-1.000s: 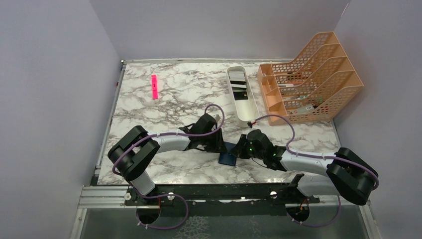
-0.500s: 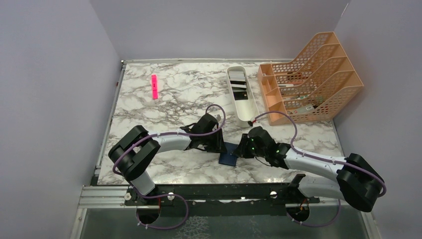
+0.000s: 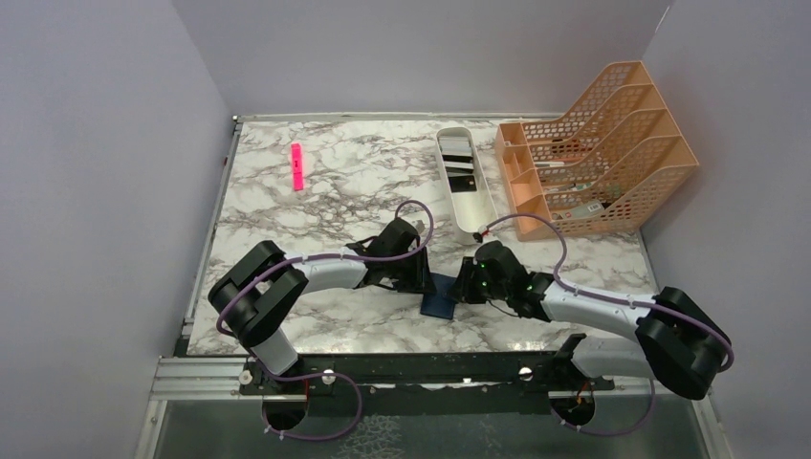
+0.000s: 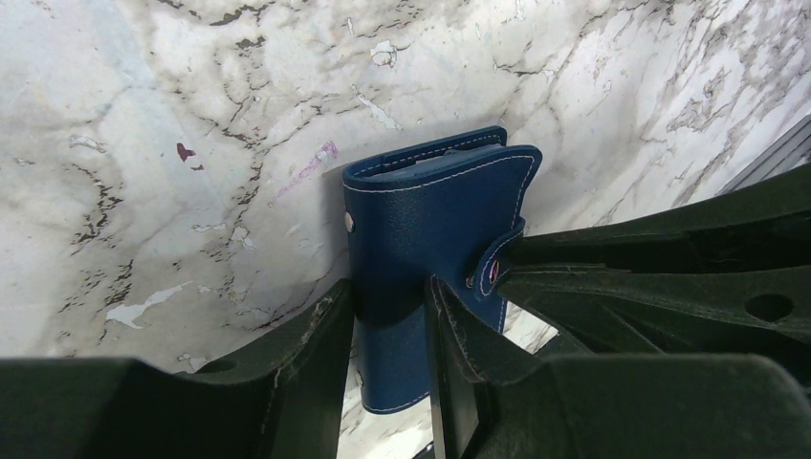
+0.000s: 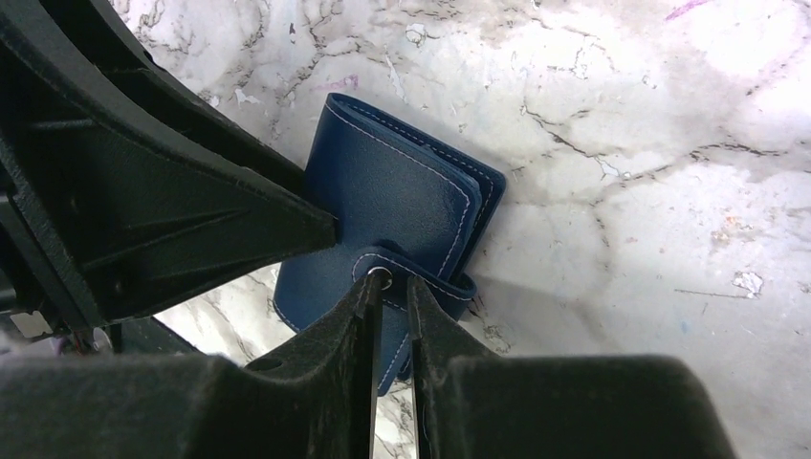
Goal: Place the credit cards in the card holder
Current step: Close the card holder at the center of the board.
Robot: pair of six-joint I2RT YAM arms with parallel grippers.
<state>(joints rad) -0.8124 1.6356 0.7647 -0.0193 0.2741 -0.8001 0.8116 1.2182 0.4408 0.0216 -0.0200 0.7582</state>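
The navy card holder (image 3: 440, 305) lies folded on the marble table between my two grippers. In the left wrist view my left gripper (image 4: 387, 292) is closed on the card holder's (image 4: 430, 220) body, one finger on each side. In the right wrist view my right gripper (image 5: 390, 282) is slightly open at the snap strap (image 5: 426, 275) at the card holder's (image 5: 392, 191) edge. The snap stud sits at the fingertips. Dark flat credit cards (image 3: 464, 178) lie in the white oval tray (image 3: 476, 218) at the back. No card is in either gripper.
An orange mesh file rack (image 3: 598, 153) stands at the back right, next to the white tray. A pink marker (image 3: 297, 166) lies at the back left. Both arms meet near the table's front middle, and their fingers nearly touch over the card holder.
My right arm's elbow swung right and then part-way back, and its gripper shifted slightly toward the left one. The card holder and left arm stayed put.
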